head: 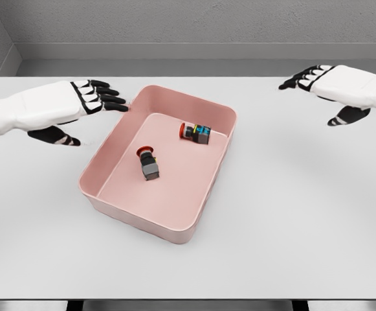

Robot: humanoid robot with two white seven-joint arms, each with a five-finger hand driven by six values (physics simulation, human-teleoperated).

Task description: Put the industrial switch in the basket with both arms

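Both switches (149,162) (195,132) lie inside basket (142,220). Left hand (87,97) fingers spread, tips near basket's far-left rim; could nudge it. Right hand (327,81) spread, empty, well right of basket.

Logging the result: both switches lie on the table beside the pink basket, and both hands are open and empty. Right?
Not quite. The head view shows both switches lying inside the pink basket, not beside it. The left hand and right hand are indeed open and empty.
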